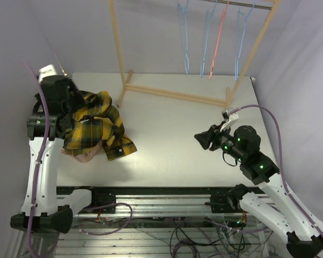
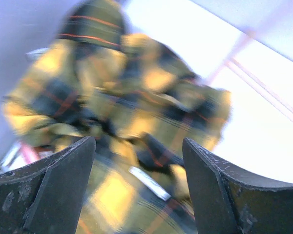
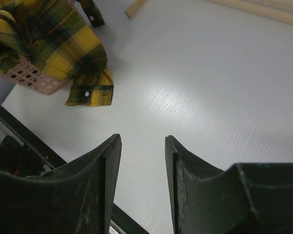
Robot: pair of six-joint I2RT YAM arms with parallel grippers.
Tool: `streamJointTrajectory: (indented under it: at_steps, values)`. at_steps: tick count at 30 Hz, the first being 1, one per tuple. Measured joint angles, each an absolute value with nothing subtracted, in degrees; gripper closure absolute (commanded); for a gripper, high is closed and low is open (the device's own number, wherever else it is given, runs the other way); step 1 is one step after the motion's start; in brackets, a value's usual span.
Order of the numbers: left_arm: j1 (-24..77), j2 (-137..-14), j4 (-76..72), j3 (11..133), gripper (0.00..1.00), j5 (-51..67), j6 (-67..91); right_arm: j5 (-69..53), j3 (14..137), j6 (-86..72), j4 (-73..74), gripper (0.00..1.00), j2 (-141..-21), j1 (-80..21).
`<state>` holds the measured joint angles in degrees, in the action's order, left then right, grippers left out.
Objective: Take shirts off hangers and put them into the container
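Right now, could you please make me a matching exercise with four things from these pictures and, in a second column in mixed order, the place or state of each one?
Things:
1. yellow plaid shirt
2. pink-red hanger
3. right gripper
4. left gripper

Places or states:
A. open, above a bare part of the table
B. hangs empty from the wooden rack
C. open, close over the plaid cloth
D. heaped over the pink basket

Pairs: 1-D, 2-B, 3-A, 4-C
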<state>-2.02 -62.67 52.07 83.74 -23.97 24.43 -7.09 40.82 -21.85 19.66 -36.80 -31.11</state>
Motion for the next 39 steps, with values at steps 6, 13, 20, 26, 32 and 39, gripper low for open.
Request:
streamJointTrajectory:
  at_steps: [6, 13, 20, 26, 32, 39]
  values:
    - [25.65, -66.39, 52.01, 86.32, 0.13, -21.28, 23.68, -6.81, 41.91, -21.56, 19.88, 0.58, -37.26, -31.11]
    - [47.75, -78.28, 52.47, 76.55, 0.04, -27.27, 25.96, -5.56, 42.22, -21.67, 20.64, 0.57, -37.74, -31.11]
    - [46.83, -84.55, 51.77, 67.29, 0.0, -31.9, 29.26, -5.63, 42.22, -22.11, 21.41, 0.57, -37.17, -31.11]
    - [45.63, -92.79, 45.5, 64.53, 0.01, -32.91, 30.74, -5.74, 42.22, -22.31, 21.76, 0.57, -36.69, -31.11]
    - [40.27, -95.79, 40.27, 58.89, 0.03, -32.56, 32.95, -5.74, 42.22, -22.5, 22.2, 0.57, -35.79, -31.11]
    - [38.3, -95.81, 37.12, 57.41, 0.03, -32.4, 33.71, -6.02, 42.15, -23.22, 22.15, 0.57, -35.46, -31.11]
